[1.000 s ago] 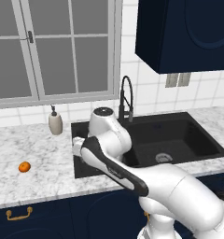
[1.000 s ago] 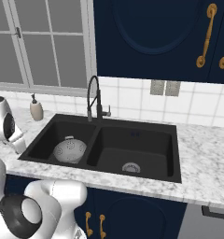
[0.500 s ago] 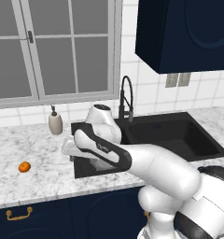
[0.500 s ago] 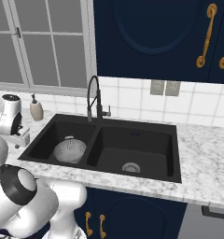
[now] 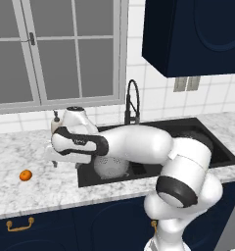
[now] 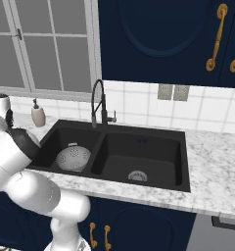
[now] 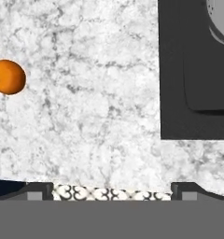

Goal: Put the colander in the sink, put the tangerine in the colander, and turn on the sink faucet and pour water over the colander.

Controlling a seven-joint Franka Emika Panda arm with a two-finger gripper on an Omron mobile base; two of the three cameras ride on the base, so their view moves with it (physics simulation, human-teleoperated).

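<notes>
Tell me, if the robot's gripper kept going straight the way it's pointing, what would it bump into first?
Most likely the bare marble counter. The gripper points down at it, and the hand view's middle is plain stone. The tangerine lies off to one side, and the sink to the other.

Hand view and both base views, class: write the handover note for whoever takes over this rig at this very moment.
Gripper: fingers wide apart, holding nothing, hanging over the marble counter left of the sink.
Colander: sitting in the sink's left basin. That step is done.
Tangerine: on the counter, off to the left of the gripper, untouched.
Sink faucet: no water visible.
Left: pick up the tangerine, drop it in the colander, turn on the faucet over it.
</notes>
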